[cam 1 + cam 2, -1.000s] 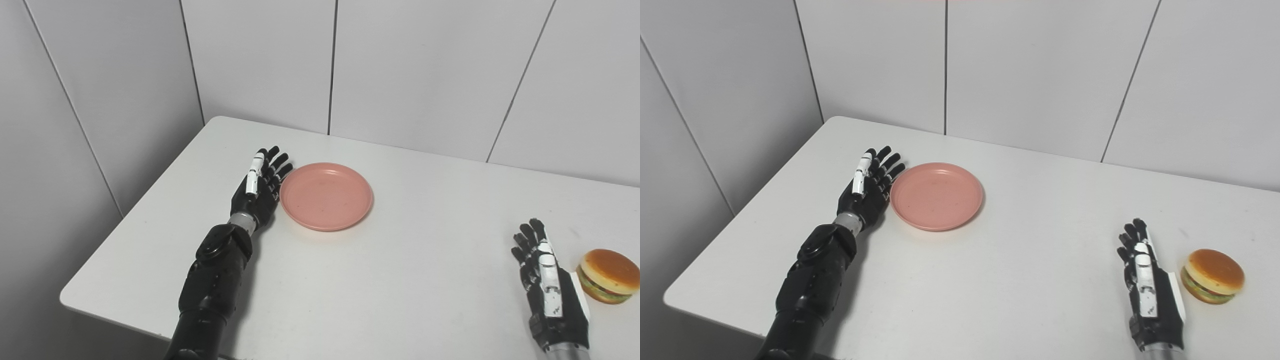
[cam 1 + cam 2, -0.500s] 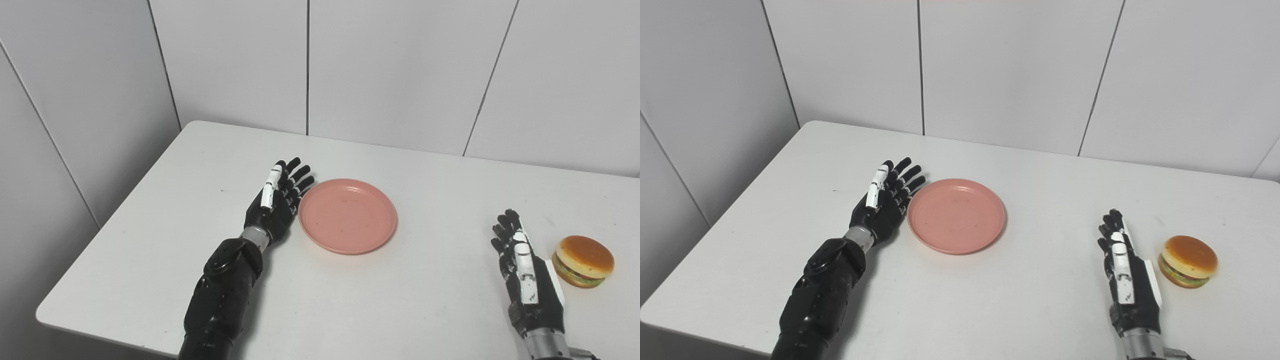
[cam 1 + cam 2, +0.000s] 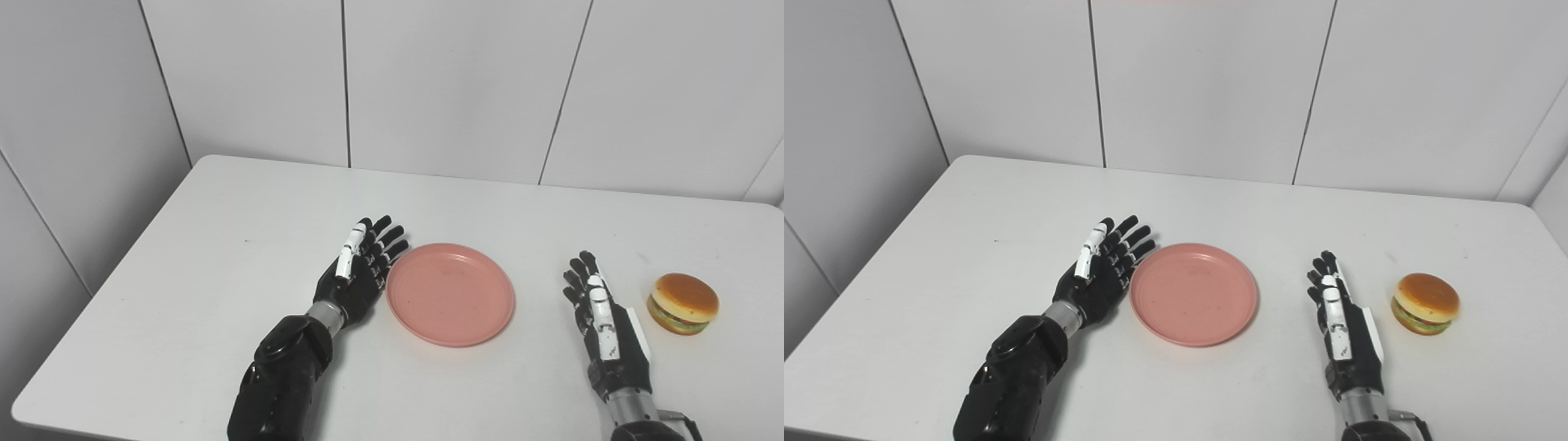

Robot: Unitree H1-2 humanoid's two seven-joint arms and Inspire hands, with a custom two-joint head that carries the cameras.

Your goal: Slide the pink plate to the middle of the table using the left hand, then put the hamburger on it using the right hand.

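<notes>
Bare robot test room or lab, plain white table [image 3: 233, 208] set into a corner, pale grey panelled walls [image 3: 453, 79] with dark vertical seams, toy hamburger [image 3: 683, 303] as prop, no household furnishings

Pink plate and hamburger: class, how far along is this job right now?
Done: nothing fully. In hand: the open left hand rests against the pink plate, which sits near the table's middle. Left: the hamburger lies on the table beside the open right hand, ungrasped.
</notes>
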